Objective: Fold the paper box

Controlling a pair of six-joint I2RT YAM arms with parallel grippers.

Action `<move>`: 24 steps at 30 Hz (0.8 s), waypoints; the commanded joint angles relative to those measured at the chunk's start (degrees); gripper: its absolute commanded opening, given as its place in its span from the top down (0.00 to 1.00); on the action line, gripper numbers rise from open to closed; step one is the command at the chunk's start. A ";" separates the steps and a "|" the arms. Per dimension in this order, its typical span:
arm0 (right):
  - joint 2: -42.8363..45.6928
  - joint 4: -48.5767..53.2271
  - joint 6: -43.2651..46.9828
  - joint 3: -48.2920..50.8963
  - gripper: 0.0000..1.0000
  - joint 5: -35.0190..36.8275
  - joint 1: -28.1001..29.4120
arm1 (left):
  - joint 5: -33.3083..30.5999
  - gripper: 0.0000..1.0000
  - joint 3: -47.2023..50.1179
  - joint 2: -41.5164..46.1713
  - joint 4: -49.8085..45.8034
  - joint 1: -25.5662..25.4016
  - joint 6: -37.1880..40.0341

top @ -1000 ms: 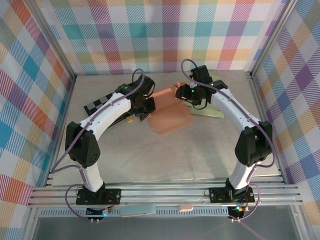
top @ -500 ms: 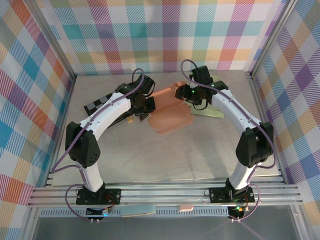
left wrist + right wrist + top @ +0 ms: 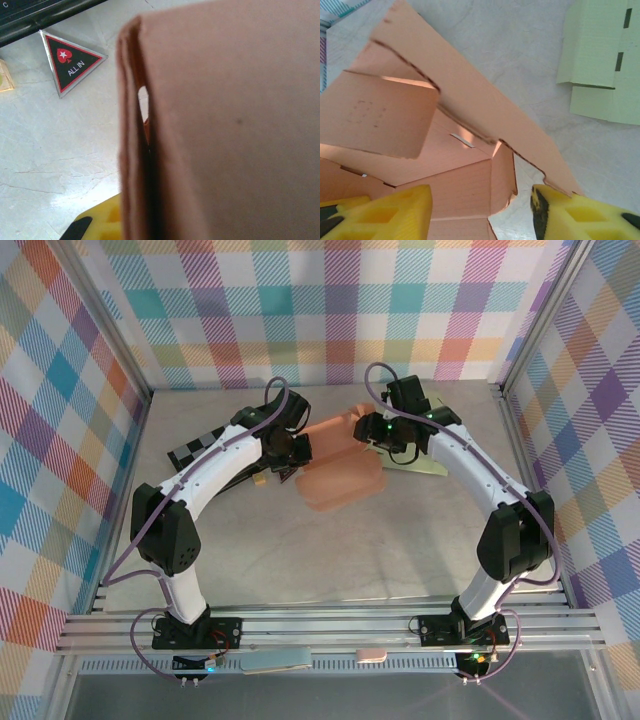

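Note:
The paper box (image 3: pixel 340 468) is salmon-pink card, partly folded, held up above mid-table between both arms. My left gripper (image 3: pixel 291 451) is at its left side, shut on a doubled wall of the box (image 3: pixel 225 125). One yellow finger (image 3: pixel 100 225) shows beside that wall and the other is hidden behind it. My right gripper (image 3: pixel 366 429) hovers at the box's far right corner. In the right wrist view the box (image 3: pixel 465 125) is open below, and the right gripper (image 3: pixel 481 215) is open, its yellow fingers (image 3: pixel 385 212) astride a side flap without pinching it.
A pale green flat card (image 3: pixel 415 462) lies right of the box, also in the right wrist view (image 3: pixel 605 60). A black checkered board (image 3: pixel 195 452) sits at the left. A triangular "ALL IN" token (image 3: pixel 72 62) lies on the table near the left gripper. Plaid walls enclose the table.
The right arm has shifted slightly toward the front and right, its gripper staying over the box's far corner. The left arm and the box have not visibly moved.

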State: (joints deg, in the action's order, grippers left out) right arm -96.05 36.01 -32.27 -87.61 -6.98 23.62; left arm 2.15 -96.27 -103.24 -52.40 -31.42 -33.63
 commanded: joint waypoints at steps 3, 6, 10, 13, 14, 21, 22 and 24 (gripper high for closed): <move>-1.38 -2.14 0.71 -2.67 0.52 -3.74 0.41 | 1.22 1.00 -1.29 0.41 -0.82 -0.40 0.32; -2.19 -1.78 0.86 -3.70 0.54 -4.66 1.63 | 1.27 1.00 -1.29 0.36 -0.56 -0.48 0.21; -2.50 -1.97 0.42 -3.53 0.55 -4.27 3.61 | 1.48 1.00 -1.60 0.06 -0.42 -0.57 0.09; -2.92 -1.82 0.22 -3.53 0.56 -4.31 4.30 | 1.54 1.00 -1.72 0.01 -0.22 -0.59 -0.11; -2.98 -1.85 0.32 -3.57 0.56 -4.44 4.48 | 1.62 1.00 -1.78 0.02 -0.27 -0.66 -0.10; -1.03 0.99 2.34 -6.25 0.57 -5.06 4.77 | 1.46 1.00 -1.63 0.12 -0.50 -0.66 -0.13; -0.06 1.92 2.77 -6.83 0.57 -4.28 4.72 | 1.37 1.00 -1.64 0.18 -0.50 -0.66 -0.17; 1.80 3.58 2.80 -7.90 0.58 -3.27 4.00 | 1.19 1.00 -1.54 0.23 -0.51 -0.66 -0.20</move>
State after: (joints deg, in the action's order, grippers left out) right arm -98.13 36.77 -31.24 -92.38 -10.24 27.92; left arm 2.52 -96.27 -103.24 -52.40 -31.79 -33.65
